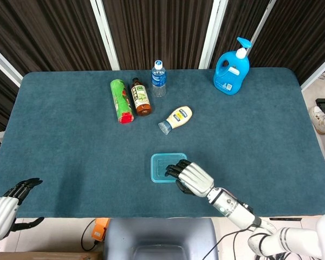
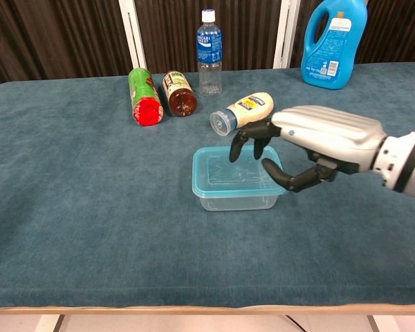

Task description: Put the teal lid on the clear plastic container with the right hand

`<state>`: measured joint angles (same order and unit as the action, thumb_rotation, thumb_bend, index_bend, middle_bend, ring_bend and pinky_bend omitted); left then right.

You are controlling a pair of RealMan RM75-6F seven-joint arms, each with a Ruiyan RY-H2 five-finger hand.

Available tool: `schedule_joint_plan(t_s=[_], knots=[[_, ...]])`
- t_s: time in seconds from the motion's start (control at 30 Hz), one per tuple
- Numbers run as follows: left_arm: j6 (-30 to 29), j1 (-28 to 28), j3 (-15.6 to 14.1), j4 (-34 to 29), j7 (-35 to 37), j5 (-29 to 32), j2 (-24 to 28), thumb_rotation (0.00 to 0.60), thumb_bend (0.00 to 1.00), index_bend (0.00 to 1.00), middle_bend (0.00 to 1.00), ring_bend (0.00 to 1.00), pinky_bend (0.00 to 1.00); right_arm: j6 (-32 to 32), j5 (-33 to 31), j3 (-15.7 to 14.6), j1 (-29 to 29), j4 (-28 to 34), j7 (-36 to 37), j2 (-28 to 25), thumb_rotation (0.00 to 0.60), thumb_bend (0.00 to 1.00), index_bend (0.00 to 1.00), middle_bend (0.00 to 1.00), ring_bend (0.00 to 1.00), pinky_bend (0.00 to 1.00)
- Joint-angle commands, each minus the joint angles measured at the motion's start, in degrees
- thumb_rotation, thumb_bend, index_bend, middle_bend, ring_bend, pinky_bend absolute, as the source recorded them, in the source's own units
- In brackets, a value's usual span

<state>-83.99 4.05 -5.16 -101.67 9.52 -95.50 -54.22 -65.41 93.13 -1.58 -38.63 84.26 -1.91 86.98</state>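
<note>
The teal lid (image 1: pixel 163 167) (image 2: pixel 232 171) lies flat on top of the clear plastic container (image 2: pixel 234 200), near the middle front of the table. My right hand (image 1: pixel 194 179) (image 2: pixel 317 138) hovers just to the right of the container. Its fingers are spread and bent, it holds nothing, and its dark fingertips hang over the lid's right edge. My left hand (image 1: pixel 5 205) shows only in the head view, off the table's front left corner, fingers loose and empty.
Behind the container lie a mayonnaise bottle (image 1: pixel 176 118), a green can (image 1: pixel 121 101) and a brown bottle (image 1: pixel 141 97). A water bottle (image 1: pixel 158 79) and a blue detergent jug (image 1: pixel 232 67) stand at the back of the blue-covered table (image 1: pixel 70 151).
</note>
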Motion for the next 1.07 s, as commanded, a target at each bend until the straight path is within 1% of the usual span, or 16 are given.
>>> schedule_joint_plan(t_s=[0.03,0.1,0.17,0.23,0.33,0.37,0.43,0.53,0.63,0.73,0.9,1.07], knots=[[-0.2,-0.1,0.0,0.1,0.2,0.0,0.0,0.600,0.36,0.19,0.15,0.15,0.30,-2.5,0.6,-1.2,2.4,1.7,-2.6,-2.4,0.600,0.80,0.42,0.38,0.38,0.37],[-0.4,-0.2,0.1,0.2,0.3,0.1,0.0,0.600,0.36,0.19,0.15,0.15,0.29,-5.4,0.1,-1.9,5.1,3.1,-6.2,-4.2,0.600,0.79,0.39,0.37,0.35,0.34],[-0.5,-0.2,0.1,0.2,0.4,0.3,0.0,0.600,0.36,0.19,0.15,0.15,0.29,-8.7,-1.0,-2.9,8.6,4.8,-10.5,-6.0,0.600,0.75,0.36,0.35,0.31,0.31],[-0.5,-0.3,0.3,0.3,0.3,0.5,0.0,0.600,0.36,0.19,0.15,0.15,0.29,-11.4,-2.6,-3.7,11.9,6.0,-14.0,-7.7,0.600,0.67,0.33,0.31,0.27,0.27],[-0.4,-0.3,0.5,0.3,-0.3,1.1,-0.3,0.600,0.36,0.19,0.15,0.15,0.30,-15.0,-7.3,-4.7,17.3,8.8,-19.2,-10.9,0.600,0.47,0.25,0.22,0.15,0.15],[-0.3,-0.3,0.5,0.2,-0.7,1.2,-0.3,0.600,0.36,0.19,0.15,0.15,0.30,-15.9,-8.3,-4.8,18.5,9.3,-19.9,-11.7,0.600,0.42,0.21,0.18,0.11,0.10],[0.0,-0.3,0.7,-0.1,-1.7,1.7,-0.5,0.600,0.37,0.19,0.15,0.15,0.30,-18.3,-10.2,-4.8,21.3,9.7,-19.5,-13.3,0.600,0.36,0.15,0.11,0.05,0.03],[0.2,-0.3,0.9,-0.5,-3.6,2.2,-0.8,0.600,0.36,0.19,0.15,0.15,0.29,-21.3,-11.5,-4.3,24.5,9.0,-16.0,-15.0,0.600,0.33,0.05,0.03,0.00,0.00],[0.5,-0.4,1.1,-1.0,-5.5,2.9,-1.2,0.600,0.36,0.19,0.15,0.15,0.29,-23.8,-12.0,-3.4,26.9,6.9,-13.0,-15.5,0.600,0.32,0.00,0.00,0.00,0.00],[0.7,-0.4,1.3,-1.5,-7.4,3.7,-1.6,0.600,0.36,0.19,0.15,0.15,0.29,-23.8,-12.4,-3.0,28.2,5.8,-11.6,-16.2,0.600,0.32,0.00,0.00,0.00,0.00],[1.3,-0.3,1.7,-2.1,-9.7,4.9,-2.1,0.600,0.36,0.19,0.15,0.15,0.29,-21.6,-12.6,-2.4,28.6,7.1,-9.2,-18.0,0.600,0.33,0.00,0.00,0.00,0.00],[1.3,-0.3,1.8,-2.2,-9.9,4.9,-2.2,0.600,0.36,0.19,0.15,0.15,0.30,-21.7,-11.4,-1.8,29.4,7.2,-8.9,-18.0,0.600,0.33,0.00,0.00,0.00,0.00]])
